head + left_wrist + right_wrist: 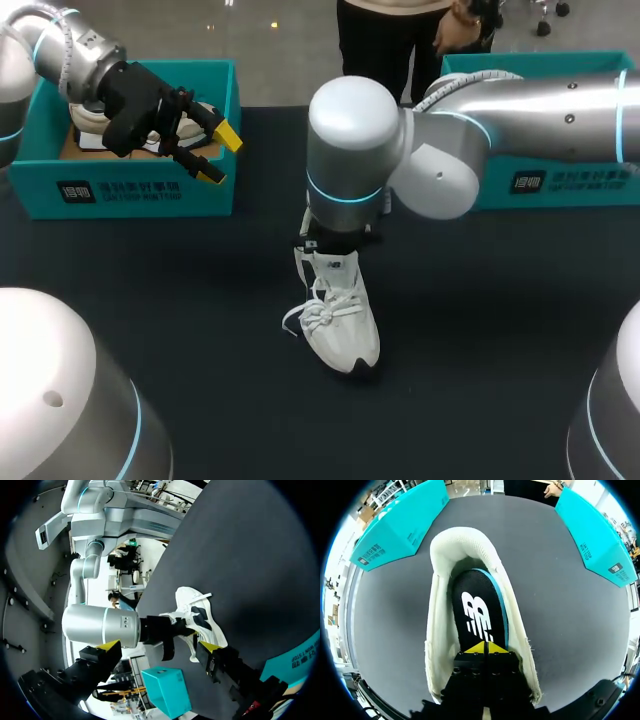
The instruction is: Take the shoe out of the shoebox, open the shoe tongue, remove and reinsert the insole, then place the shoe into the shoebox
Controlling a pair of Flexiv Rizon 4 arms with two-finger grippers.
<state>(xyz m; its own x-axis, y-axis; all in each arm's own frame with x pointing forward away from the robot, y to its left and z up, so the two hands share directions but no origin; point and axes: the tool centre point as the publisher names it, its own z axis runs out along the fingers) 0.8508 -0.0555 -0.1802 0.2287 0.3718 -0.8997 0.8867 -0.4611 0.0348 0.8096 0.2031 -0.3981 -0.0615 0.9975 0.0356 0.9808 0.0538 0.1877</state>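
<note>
One shoe point(340, 320), white, upright on the dark table point(500, 350), between the left shoebox point(130, 190) and the right shoebox point(560, 182), touching neither.

Insole point(477, 615): black, teal-edged, lying inside the shoe.

Step in hand, as judged: working the insole. It is best done with the tips low and central, clear of the padded collar, so the shoe neither tips nor slides.

Right gripper point(484, 647): tips pressed together, touching the insole. Whether they nip any of it cannot be told.

Left gripper point(218, 155): spread wide, empty, over the left shoebox.
</note>
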